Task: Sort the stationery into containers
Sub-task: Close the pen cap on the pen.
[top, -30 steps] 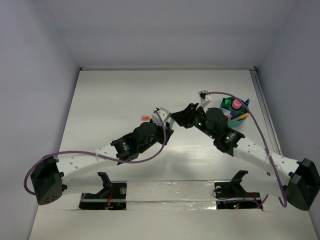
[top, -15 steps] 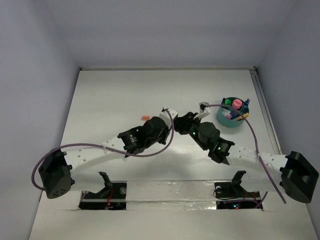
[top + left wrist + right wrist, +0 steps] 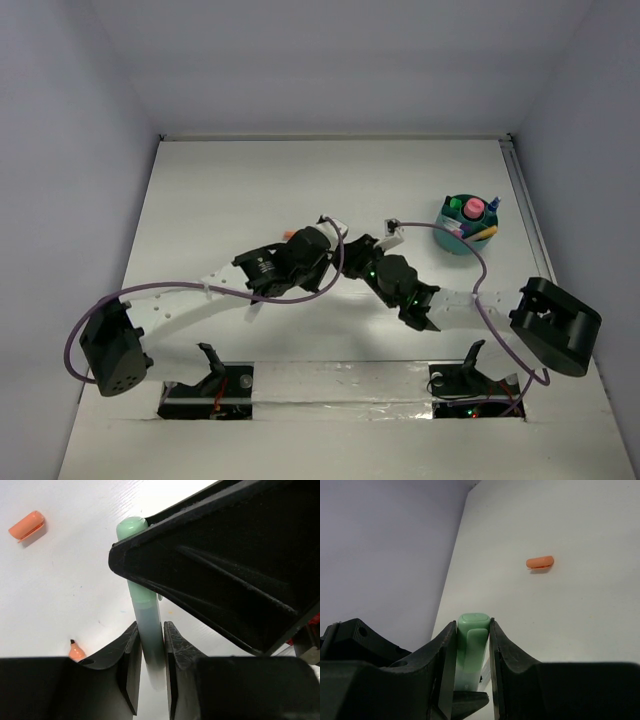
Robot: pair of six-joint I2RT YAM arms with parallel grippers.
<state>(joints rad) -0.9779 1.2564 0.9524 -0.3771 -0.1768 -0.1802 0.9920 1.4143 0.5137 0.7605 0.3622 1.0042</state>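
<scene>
I see both arms meeting near the middle of the white table (image 3: 220, 190), sharing one pale-green plastic marker (image 3: 145, 605). In the left wrist view, the left gripper (image 3: 150, 626) has its jaws closed on the marker's barrel. The capped end points toward 12 o'clock and passes under the right arm's black finger. In the right wrist view, the right gripper (image 3: 472, 624) is pinched on that green cap end, which stands up between its two fingers.

A small orange plastic cap (image 3: 27, 524) lies loose on the table at 10 o'clock in the left wrist view, well apart from the marker. An orange marker tip with a dark nib (image 3: 76, 651) pokes out beside the left finger; the rest of it is hidden.

From above, the round teal plastic tub (image 3: 458, 243) sits at 2 o'clock from the joined grippers, well apart. Pink-capped, green and yellow items stand inside it.
</scene>
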